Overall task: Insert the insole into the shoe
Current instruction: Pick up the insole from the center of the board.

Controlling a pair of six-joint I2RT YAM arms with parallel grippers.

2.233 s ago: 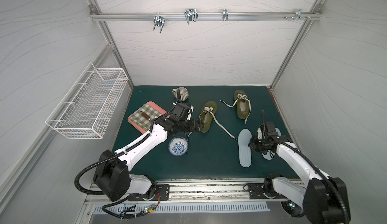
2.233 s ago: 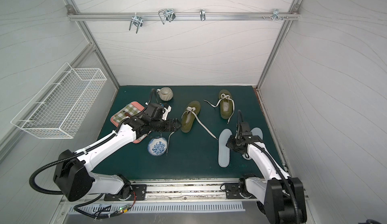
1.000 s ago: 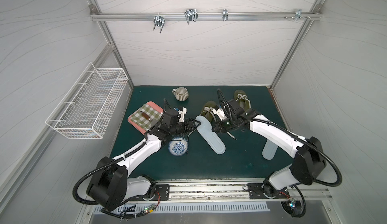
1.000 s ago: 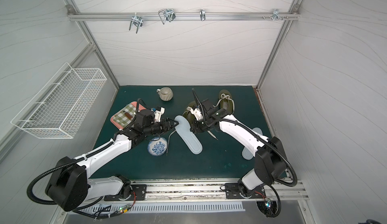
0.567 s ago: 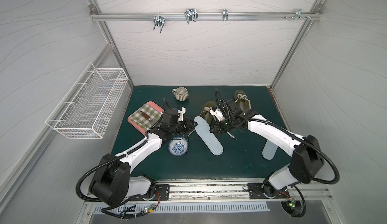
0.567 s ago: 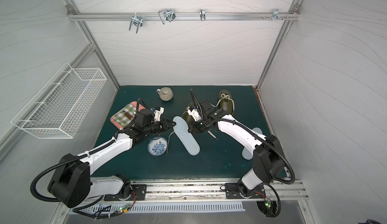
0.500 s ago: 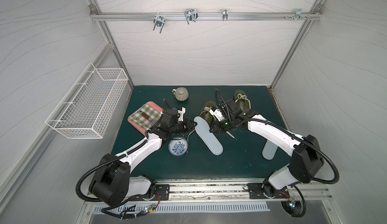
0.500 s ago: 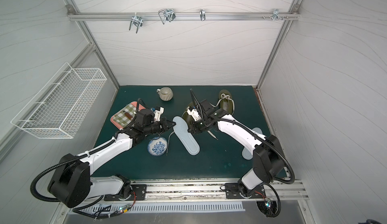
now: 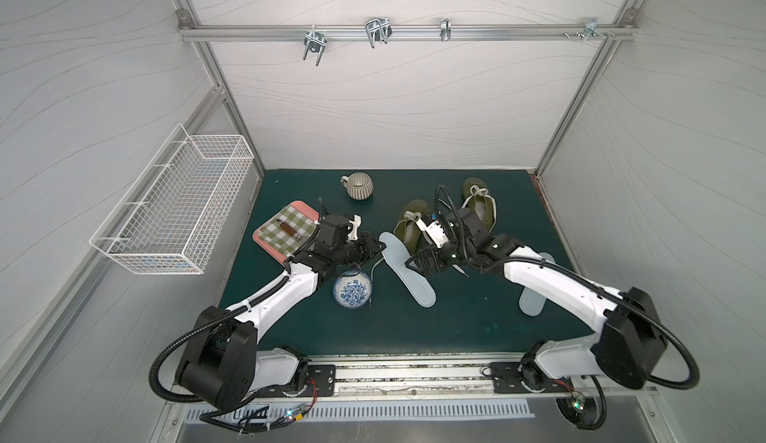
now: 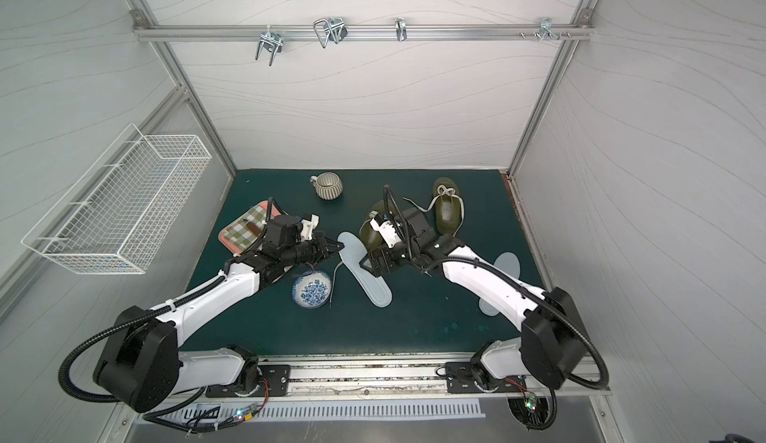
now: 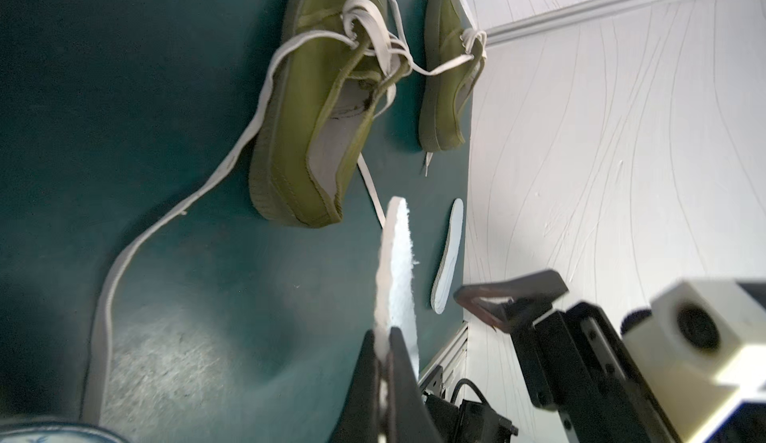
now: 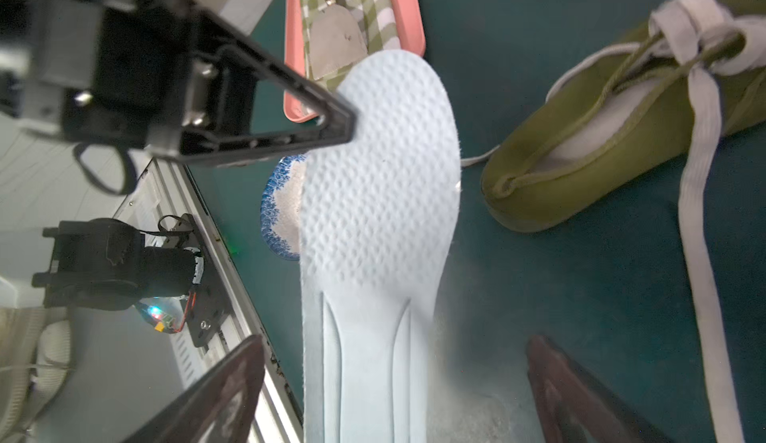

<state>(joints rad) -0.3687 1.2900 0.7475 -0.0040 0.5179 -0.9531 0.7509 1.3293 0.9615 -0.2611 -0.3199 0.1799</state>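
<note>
A pale blue insole (image 9: 414, 287) (image 10: 371, 285) lies slantwise at mid-mat, just in front of the nearer olive shoe (image 9: 408, 217) (image 10: 369, 231). My left gripper (image 9: 383, 246) (image 10: 342, 246) is shut on the insole's toe end. In the left wrist view the insole (image 11: 393, 262) stands edge-on out of the pinched left gripper (image 11: 383, 337), with the shoe (image 11: 315, 101) beyond it. My right gripper (image 9: 416, 265) (image 12: 393, 378) is open. Its fingers straddle the insole (image 12: 381, 213) with a gap on each side. The shoe (image 12: 601, 130) lies beside it, opening up.
A second olive shoe (image 9: 478, 209) stands at the back right, and a second insole (image 9: 532, 300) lies under the right arm. A blue-patterned bowl (image 9: 352, 291), a long loose lace (image 11: 124, 262), a pink checked tray (image 9: 286, 229) and a striped mug (image 9: 360, 184) sit left of centre.
The right gripper, which carried the insole in from the right, has opened and let it go. The left gripper has shut on its toe end.
</note>
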